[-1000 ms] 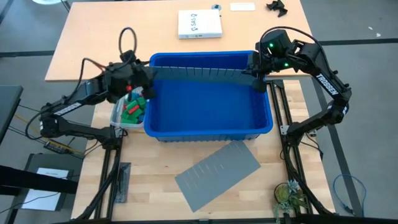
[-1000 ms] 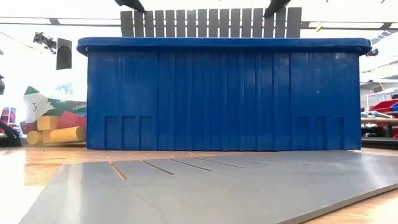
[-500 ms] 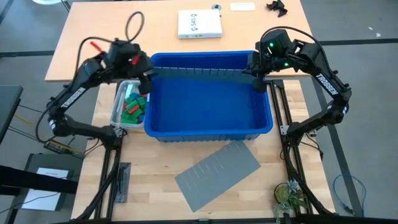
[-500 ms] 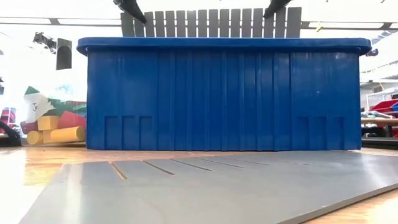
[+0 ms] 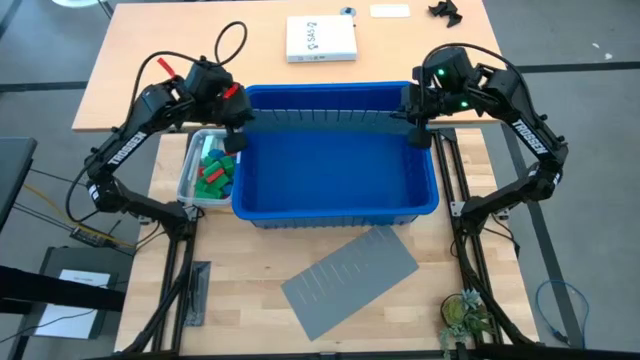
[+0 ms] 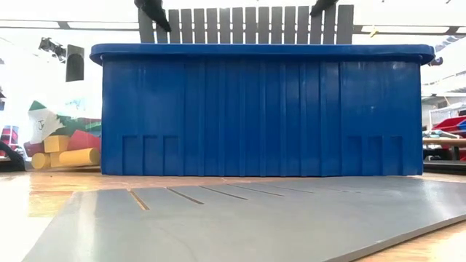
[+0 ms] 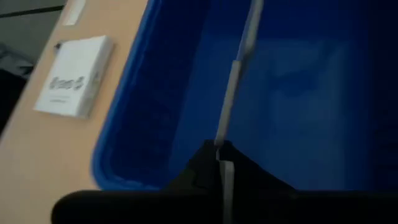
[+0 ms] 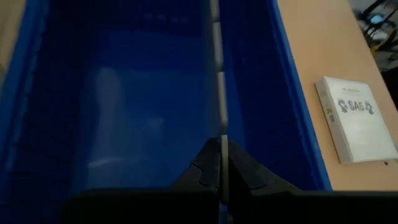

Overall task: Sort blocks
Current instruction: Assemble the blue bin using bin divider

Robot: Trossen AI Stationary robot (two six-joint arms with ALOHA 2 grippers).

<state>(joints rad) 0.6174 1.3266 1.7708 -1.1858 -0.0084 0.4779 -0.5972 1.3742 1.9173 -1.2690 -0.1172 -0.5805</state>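
Grey divider (image 5: 325, 118) is being pinched at both ends: the left gripper (image 5: 232, 140) is clamping one end, the right gripper (image 5: 416, 128) the other, inside the blue bin (image 5: 335, 205). Blocks (image 5: 213, 172) are sitting in the clear tub (image 5: 190, 185) just beside the bin.

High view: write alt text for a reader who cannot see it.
Both grippers, left and right, pinch the ends of a slotted grey divider panel standing inside an empty large blue plastic bin. Beside it, a small clear plastic tub holds red and green blocks.
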